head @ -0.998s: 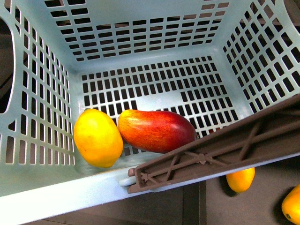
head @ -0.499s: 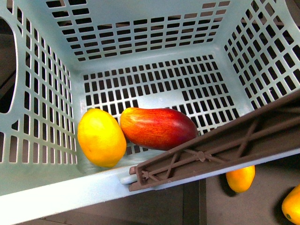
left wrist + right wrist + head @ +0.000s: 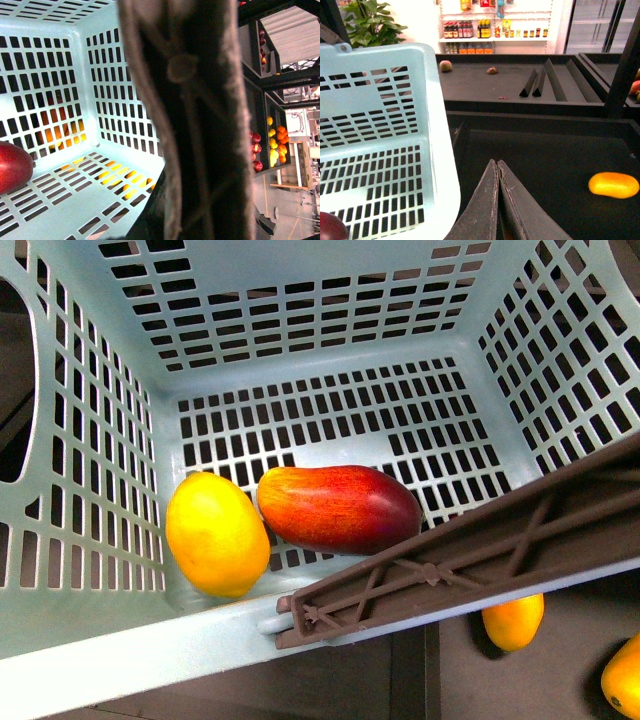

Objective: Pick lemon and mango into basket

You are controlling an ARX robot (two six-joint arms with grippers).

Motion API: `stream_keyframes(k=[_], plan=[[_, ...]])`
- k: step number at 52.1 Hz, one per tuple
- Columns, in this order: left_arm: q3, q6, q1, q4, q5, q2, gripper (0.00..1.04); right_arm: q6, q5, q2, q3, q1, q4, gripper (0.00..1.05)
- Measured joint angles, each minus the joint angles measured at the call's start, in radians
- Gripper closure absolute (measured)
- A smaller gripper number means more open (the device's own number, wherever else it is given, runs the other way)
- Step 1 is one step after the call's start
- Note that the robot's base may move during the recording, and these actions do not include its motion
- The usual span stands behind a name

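The aqua basket [image 3: 300, 300] fills the front view. On its slotted floor, near the front wall, the yellow lemon [image 3: 217, 533] and the red-orange mango [image 3: 340, 508] lie side by side and touch. The brown handle [image 3: 470, 560] slants across the front right rim. That handle [image 3: 190, 120] runs blurred and very close through the left wrist view, where my left gripper [image 3: 190, 225] is shut on it with its fingers mostly hidden. The mango's end [image 3: 12, 165] shows inside. My right gripper [image 3: 498, 165] is shut and empty, just outside the basket's wall [image 3: 380, 130], above a dark shelf.
Two orange-yellow fruits [image 3: 513, 622] [image 3: 622, 677] lie on the dark surface below the basket's right side. Another one [image 3: 613, 185] rests on the shelf right of my right gripper. Dark wedge dividers [image 3: 540, 82] and two small fruits [image 3: 445, 65] sit on a farther shelf.
The basket with both fruits shifted slightly to the right in the front view a second ago. It has barely moved since.
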Motion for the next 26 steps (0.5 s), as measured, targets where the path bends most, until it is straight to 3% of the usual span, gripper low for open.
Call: stream_keyframes(k=[6, 12, 26], plan=[[0.000, 0.000, 0.000, 0.000, 0.000, 0.000, 1.01, 0.000, 0.000, -0.032, 0.000, 0.000, -0.034, 1.03], [0.000, 0.000, 0.000, 0.000, 0.001, 0.000, 1.01, 0.000, 0.001, -0.159, 0.000, 0.000, -0.193, 1.03], [0.000, -0.002, 0.000, 0.000, 0.002, 0.000, 1.01, 0.000, 0.000, -0.205, 0.000, 0.000, -0.214, 1.03]])
